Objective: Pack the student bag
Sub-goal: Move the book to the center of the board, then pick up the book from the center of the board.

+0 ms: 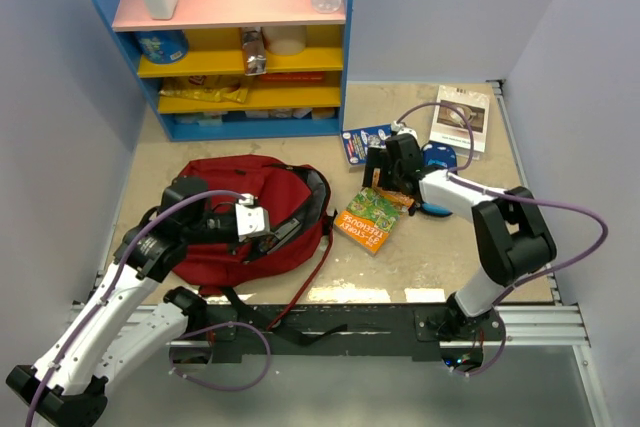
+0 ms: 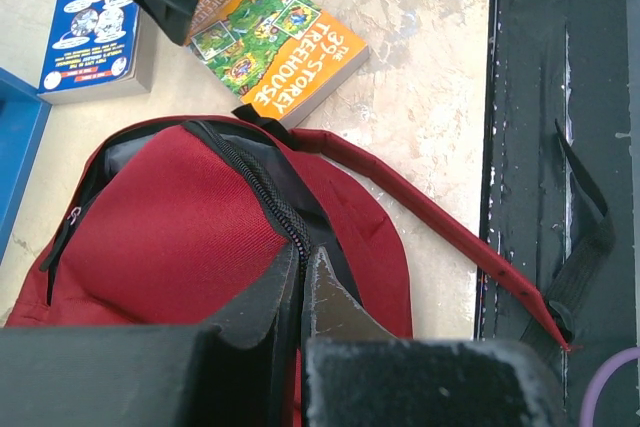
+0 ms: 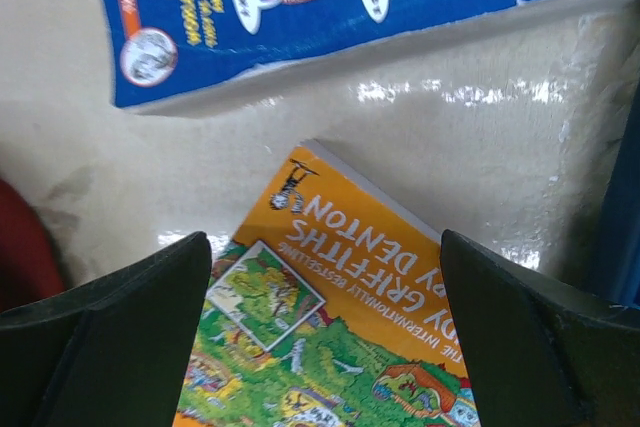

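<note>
Backpack in dark red, the student bag (image 1: 220, 252), lies flat on the tan surface (image 1: 440, 257) directly beneath the left gripper (image 2: 303, 257). That gripper is pinched narrow on the black zipper edge at the bag's open mouth. The right gripper (image 3: 320, 337) hangs off to the bag's side, fingers spread wide, holding nothing. An orange paperback (image 3: 340, 277) lies just below it, framed between the two fingers. A blue book (image 3: 330, 17) lies beyond its fingertips, apart from the orange one, with bare surface between them.
</note>
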Controlling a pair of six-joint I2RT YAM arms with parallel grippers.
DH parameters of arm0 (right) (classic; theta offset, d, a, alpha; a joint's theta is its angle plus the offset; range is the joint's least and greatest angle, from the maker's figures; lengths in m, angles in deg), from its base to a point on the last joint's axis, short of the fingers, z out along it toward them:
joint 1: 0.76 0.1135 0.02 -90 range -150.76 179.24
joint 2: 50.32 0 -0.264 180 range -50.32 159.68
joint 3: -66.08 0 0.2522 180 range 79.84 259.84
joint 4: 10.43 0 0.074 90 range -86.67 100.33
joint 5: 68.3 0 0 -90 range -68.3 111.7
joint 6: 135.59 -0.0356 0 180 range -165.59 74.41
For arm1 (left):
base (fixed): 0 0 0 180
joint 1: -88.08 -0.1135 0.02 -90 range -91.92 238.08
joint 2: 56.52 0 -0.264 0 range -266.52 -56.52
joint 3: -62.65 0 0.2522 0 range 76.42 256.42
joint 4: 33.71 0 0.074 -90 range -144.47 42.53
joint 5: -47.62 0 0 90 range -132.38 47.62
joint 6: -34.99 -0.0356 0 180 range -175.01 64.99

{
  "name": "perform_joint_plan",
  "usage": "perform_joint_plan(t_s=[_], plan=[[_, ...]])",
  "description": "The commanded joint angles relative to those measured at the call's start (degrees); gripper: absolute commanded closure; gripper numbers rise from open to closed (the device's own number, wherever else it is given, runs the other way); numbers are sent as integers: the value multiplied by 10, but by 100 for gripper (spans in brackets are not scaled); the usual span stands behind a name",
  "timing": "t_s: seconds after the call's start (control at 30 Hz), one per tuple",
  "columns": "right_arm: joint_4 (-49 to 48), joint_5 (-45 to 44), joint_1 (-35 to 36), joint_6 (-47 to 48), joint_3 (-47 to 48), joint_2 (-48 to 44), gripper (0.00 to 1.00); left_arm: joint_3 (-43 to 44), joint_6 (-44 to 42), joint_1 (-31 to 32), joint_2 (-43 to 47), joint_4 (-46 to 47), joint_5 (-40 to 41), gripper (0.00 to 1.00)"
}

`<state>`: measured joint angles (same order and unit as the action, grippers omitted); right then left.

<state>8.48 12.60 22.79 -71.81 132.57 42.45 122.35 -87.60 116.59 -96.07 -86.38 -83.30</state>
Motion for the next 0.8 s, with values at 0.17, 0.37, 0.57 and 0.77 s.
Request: perform_joint_plan(t_s=[0.17, 0.37, 0.57, 0.77], plan=[[43, 44, -11, -9, 12, 19, 1, 36, -8, -3, 7, 20, -35, 100], [36, 90, -11, -52, -67, -58, 1, 37, -4, -3, 3, 25, -42, 100], [35, 123, -9, -115, -141, -144, 1, 39, 2, -3, -1, 31, -46, 100], [47, 159, -3, -162, -191, -235, 1, 36, 8, -3, 0, 36, -51, 100]])
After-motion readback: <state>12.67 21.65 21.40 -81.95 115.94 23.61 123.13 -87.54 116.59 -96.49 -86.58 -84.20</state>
